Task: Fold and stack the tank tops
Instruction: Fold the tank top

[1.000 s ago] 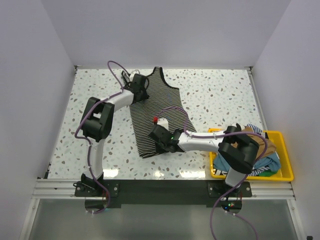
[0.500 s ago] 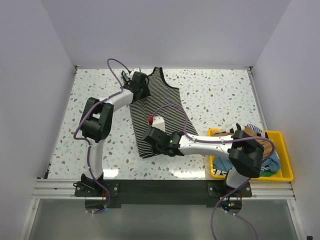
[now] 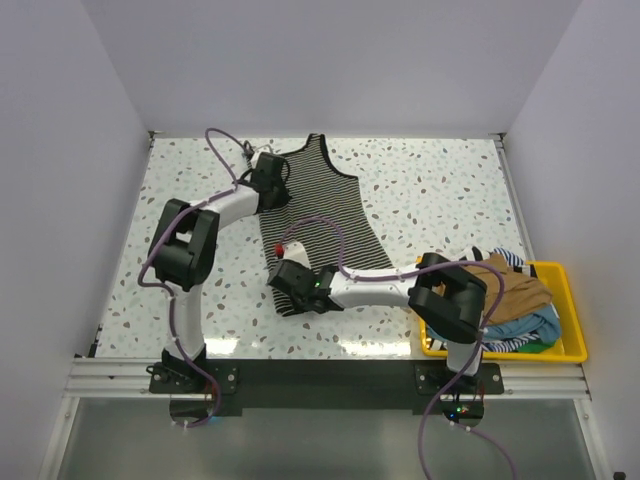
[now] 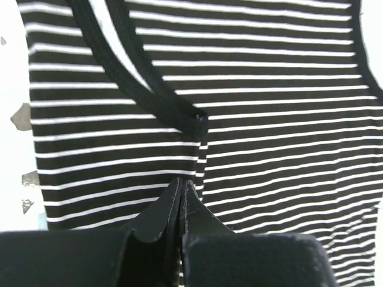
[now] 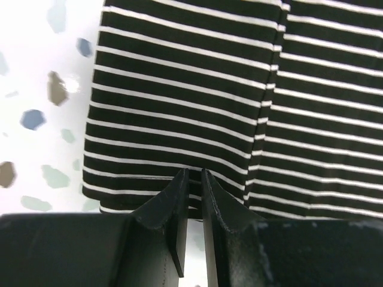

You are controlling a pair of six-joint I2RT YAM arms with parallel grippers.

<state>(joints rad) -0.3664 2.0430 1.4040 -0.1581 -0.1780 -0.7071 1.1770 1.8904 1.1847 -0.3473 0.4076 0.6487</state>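
A: What is the left end effector (image 4: 181,182) doing?

B: Its fingers are pressed together with no gap showing. The tips are down on the striped tank top (image 3: 322,215), just below the dark trim (image 4: 173,107) of an opening. I cannot tell whether a pinch of cloth sits between them.

A: And the right end effector (image 5: 192,174)?

B: Slightly parted, with only a thin slit between the fingers. The tips sit over the hem (image 5: 131,197) at the top's near left corner. It holds nothing I can make out.

A: Where does the top lie?

B: Spread flat on the counter (image 3: 440,190), left of centre, with the straps toward the far wall and the hem toward the arms. The left arm reaches its far left shoulder, and the right arm crosses over to the near left corner.

A: The rest?

B: The counter is white terrazzo with scattered coloured flecks. A yellow bin (image 3: 572,300) stands at the near right edge, piled with more tops. A tan-brown top (image 3: 515,290) lies uppermost, with teal cloth (image 3: 540,325) under it. Plain pale walls (image 3: 330,60) close in three sides.
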